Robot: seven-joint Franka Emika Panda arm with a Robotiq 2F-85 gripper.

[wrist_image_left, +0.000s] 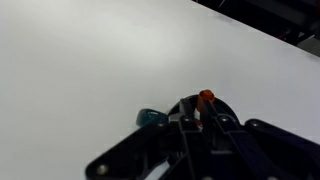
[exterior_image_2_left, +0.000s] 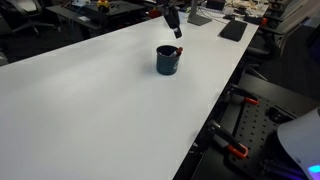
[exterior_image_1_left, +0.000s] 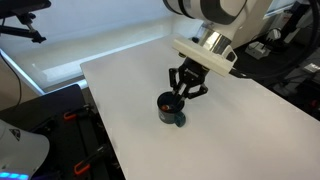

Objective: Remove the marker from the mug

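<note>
The mug (exterior_image_1_left: 172, 110) is a small dark cup standing upright on the white table (exterior_image_1_left: 240, 130); it also shows in an exterior view (exterior_image_2_left: 167, 61). My gripper (exterior_image_1_left: 184, 95) hangs just above the mug, and in an exterior view (exterior_image_2_left: 175, 25) it is well clear of the rim. In the wrist view the fingers (wrist_image_left: 197, 118) are empty above the marker (wrist_image_left: 205, 97), whose red-orange end sticks out past the fingertips. The red end also shows below the gripper in an exterior view (exterior_image_2_left: 179, 33). Part of the mug (wrist_image_left: 150, 118) peeks out behind the fingers.
The white table (exterior_image_2_left: 90, 110) is broad. A black flat object (exterior_image_2_left: 232, 30) lies at its far end. Clamps with orange handles (exterior_image_2_left: 236, 151) sit beyond the table's edge, and dark equipment (exterior_image_1_left: 60, 120) stands beside the table.
</note>
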